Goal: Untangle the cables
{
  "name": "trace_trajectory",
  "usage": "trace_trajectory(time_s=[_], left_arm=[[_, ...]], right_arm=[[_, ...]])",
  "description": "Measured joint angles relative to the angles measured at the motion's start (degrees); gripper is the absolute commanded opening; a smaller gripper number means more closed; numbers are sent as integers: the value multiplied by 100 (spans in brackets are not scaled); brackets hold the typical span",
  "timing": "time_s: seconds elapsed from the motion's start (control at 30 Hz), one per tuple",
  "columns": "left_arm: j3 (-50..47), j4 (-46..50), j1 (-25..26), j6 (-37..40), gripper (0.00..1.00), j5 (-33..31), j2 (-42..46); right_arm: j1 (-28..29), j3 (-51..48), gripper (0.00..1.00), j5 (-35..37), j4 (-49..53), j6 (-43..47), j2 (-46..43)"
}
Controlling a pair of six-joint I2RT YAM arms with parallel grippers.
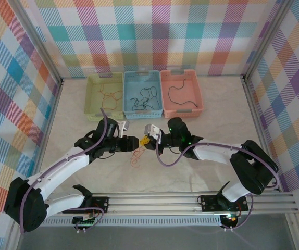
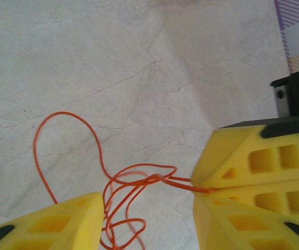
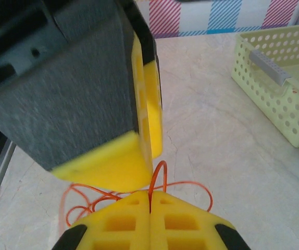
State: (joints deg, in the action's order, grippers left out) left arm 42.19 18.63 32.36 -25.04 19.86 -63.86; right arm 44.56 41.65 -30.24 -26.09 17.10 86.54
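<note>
Out on the surface (image 1: pixel 222 130), the right fingers (image 3: pixel 191 224) pinch a strand of the orange cable (image 2: pixel 149 178) while the left fingers (image 2: pixel 50 224) stand parted around its knotted loops; loosening seems in hand, next needing the left to grip a loop and draw away.

1. The left gripper (image 1: pixel 134 142) and right gripper (image 1: pixel 144 141) meet tip to tip at mid-table, with no passage between them.
2. A looped orange cable (image 1: pixel 135 156) lies under and just nearer than the tips.
3. The green basket (image 1: pixel 105 95), blue basket (image 1: pixel 142 94) and pink basket (image 1: pixel 181 92) line the far edge side by side.
4. The table (image 1: pixel 71 120) is bare out to both side walls (image 1: pixel 14 94) and between tips and baskets.
</note>
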Motion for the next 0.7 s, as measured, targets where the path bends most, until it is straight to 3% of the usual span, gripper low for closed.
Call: trace_trajectory(time_s=[0.5,0.7], left_arm=[[7,-199,103,131,45,-240,-199],[-76,-428,129,17,51,-227,-192]], right_arm=[[-90,-26,0,-92,-46,-245,-101],[-168,-111,0,-168,-190,-501,-238]])
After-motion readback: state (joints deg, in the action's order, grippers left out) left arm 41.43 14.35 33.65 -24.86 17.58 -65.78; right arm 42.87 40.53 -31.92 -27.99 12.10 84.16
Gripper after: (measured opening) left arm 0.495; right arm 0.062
